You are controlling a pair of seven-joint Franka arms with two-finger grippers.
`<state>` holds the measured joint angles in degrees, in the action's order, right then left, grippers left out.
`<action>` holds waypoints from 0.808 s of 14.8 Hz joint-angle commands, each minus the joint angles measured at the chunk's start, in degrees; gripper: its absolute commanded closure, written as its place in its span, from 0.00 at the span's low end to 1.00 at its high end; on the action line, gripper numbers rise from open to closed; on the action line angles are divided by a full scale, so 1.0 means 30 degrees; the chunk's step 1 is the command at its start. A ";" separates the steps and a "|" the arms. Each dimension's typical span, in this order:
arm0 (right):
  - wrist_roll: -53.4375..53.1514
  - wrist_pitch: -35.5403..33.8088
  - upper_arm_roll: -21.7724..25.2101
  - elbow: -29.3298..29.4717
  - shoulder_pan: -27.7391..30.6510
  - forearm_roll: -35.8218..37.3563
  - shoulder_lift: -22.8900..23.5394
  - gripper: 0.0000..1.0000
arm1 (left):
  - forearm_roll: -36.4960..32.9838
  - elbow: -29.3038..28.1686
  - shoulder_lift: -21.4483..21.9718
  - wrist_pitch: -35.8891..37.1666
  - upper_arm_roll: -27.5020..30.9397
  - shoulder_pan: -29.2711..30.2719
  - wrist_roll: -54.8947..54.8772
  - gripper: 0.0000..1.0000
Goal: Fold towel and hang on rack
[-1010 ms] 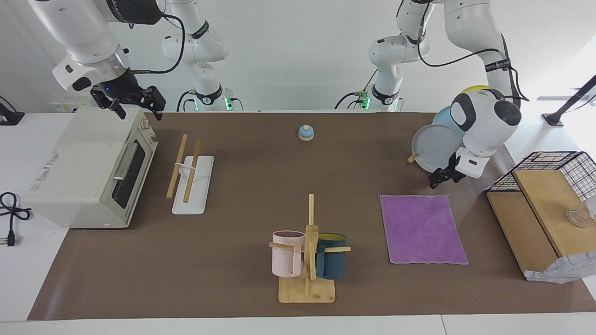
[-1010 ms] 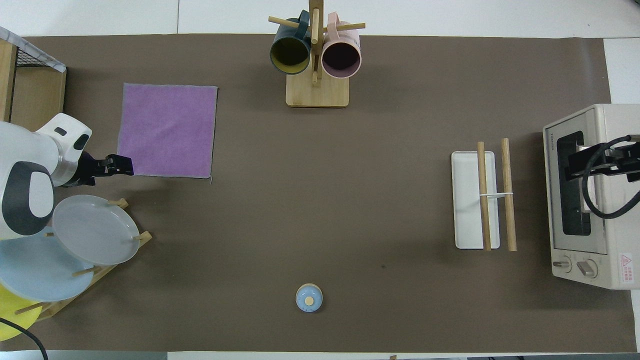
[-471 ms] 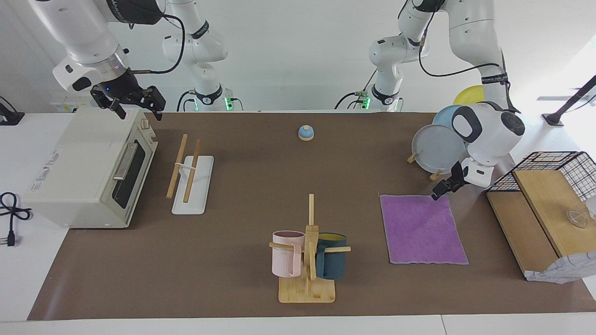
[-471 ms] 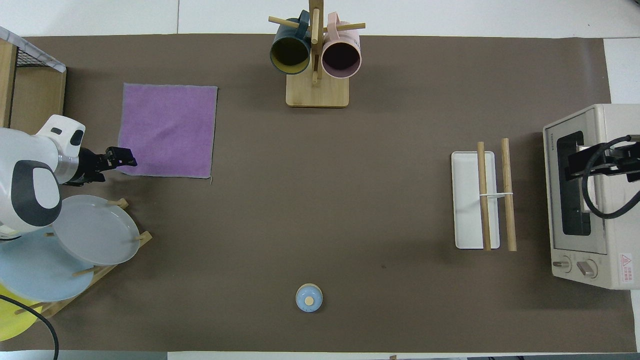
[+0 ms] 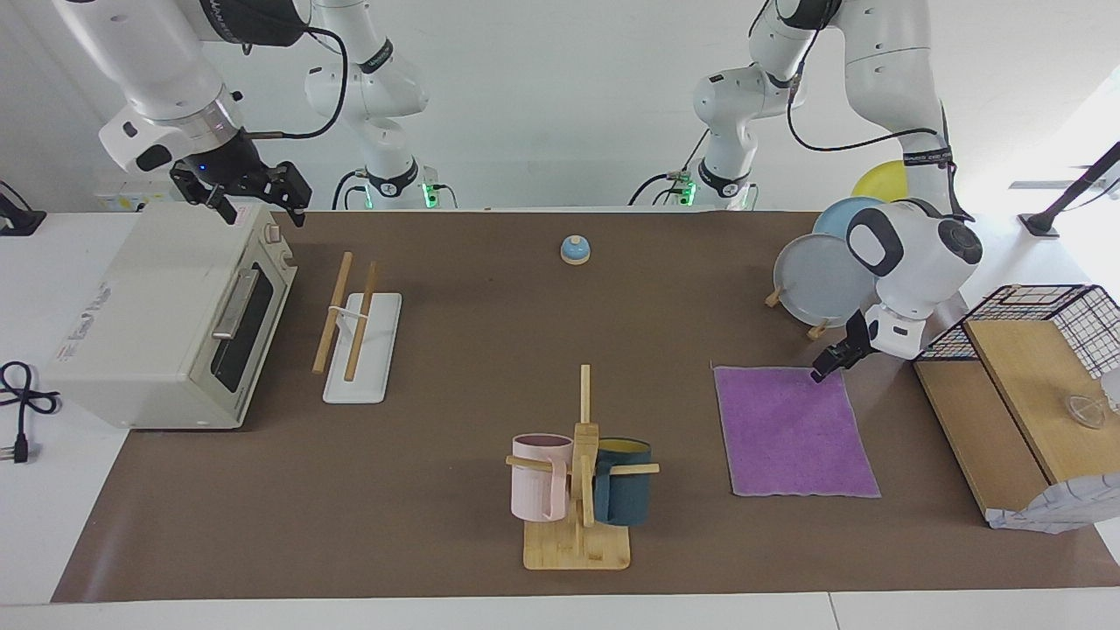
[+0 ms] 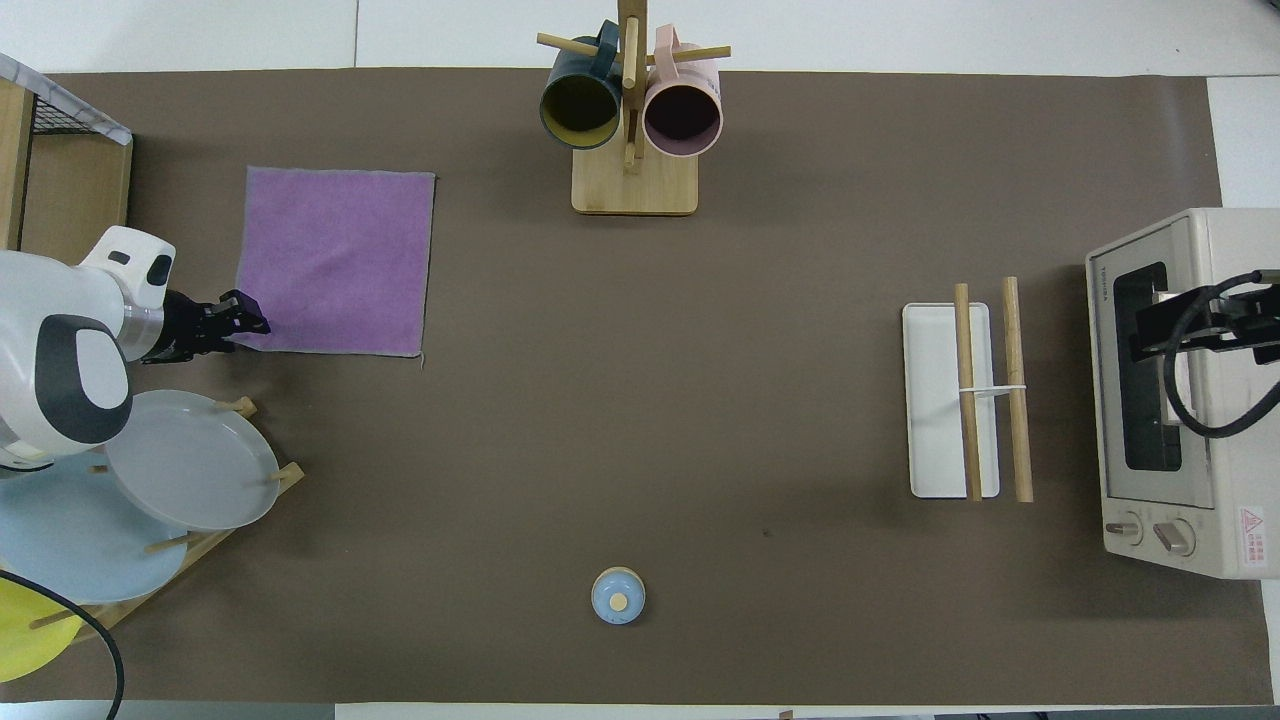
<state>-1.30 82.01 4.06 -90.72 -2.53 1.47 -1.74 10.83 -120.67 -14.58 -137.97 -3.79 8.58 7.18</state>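
step: left gripper (image 5: pixel 821 374) at towel (image 5: pixel 794 430) corner, grasp starting | fingers: pinch unclear, maybe closing | right gripper (image 5: pixel 254 194) spread, waits over oven (image 5: pixel 166 315) | next: lift corner, fold

Three plates (image 6: pixel 190 460), two mugs (image 5: pixel 540 477), one towel (image 5: pixel 792 429), one rack (image 5: pixel 359 331).

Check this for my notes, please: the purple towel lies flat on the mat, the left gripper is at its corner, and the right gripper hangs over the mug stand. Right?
Not quite. In the facing view the right gripper hangs over the toaster oven, not the mug stand. The rest stands: the purple towel lies flat on the mat and the left gripper is at its corner.
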 commanded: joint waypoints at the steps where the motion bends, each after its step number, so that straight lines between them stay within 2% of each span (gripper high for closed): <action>1: 0.0345 -0.0119 -0.0151 -0.0198 0.0288 -0.0081 -0.0239 0.00 | 0.0259 0.0468 -0.0356 -0.0034 -0.0027 -0.0020 0.0186 0.52; 3: 0.0345 -0.0119 -0.0122 -0.0198 0.0288 -0.0081 -0.0239 0.00 | 0.0259 0.0614 -0.0415 -0.0034 -0.0027 -0.0049 0.0157 0.59; 9: 0.0345 -0.0119 -0.0151 -0.0198 0.0288 -0.0081 -0.0239 0.00 | 0.0229 0.0644 -0.0444 -0.0326 -0.0027 -0.0019 0.0098 0.59; 10: 0.0345 -0.0119 -0.0151 -0.0198 0.0288 -0.0081 -0.0239 0.00 | 0.0229 0.0644 -0.0444 -0.0327 -0.0027 -0.0020 0.0098 0.64; 12: 0.0345 -0.0119 -0.0122 -0.0198 0.0288 -0.0081 -0.0239 0.00 | 0.0229 0.0615 -0.0444 -0.0298 -0.0027 0.0009 -0.0018 0.91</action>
<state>-1.30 82.01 4.06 -90.72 -2.53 1.47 -1.74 10.84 -119.58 -14.97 -138.03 -3.84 8.58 7.28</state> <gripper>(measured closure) 0.000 0.630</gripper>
